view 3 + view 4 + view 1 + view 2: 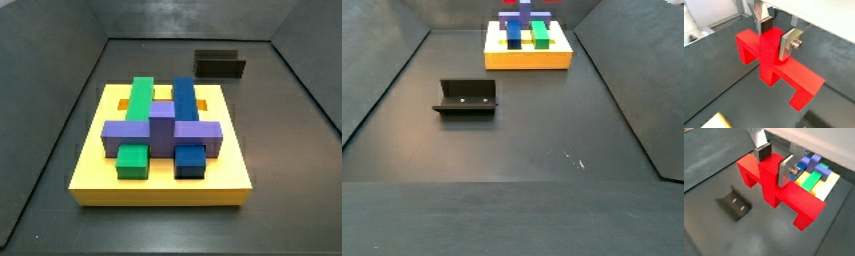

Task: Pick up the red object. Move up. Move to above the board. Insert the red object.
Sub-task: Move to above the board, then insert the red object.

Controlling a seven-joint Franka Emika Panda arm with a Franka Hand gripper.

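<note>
Above dark floor, gripper clasps red object.

Red object in gripper, yellow board, dark fixture

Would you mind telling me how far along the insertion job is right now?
Done: the gripper is shut on the red object's post and holds it clear of the floor in both wrist views. In hand: carrying it. Left: reaching above the board and inserting; neither side view shows the red object in the board.
</note>
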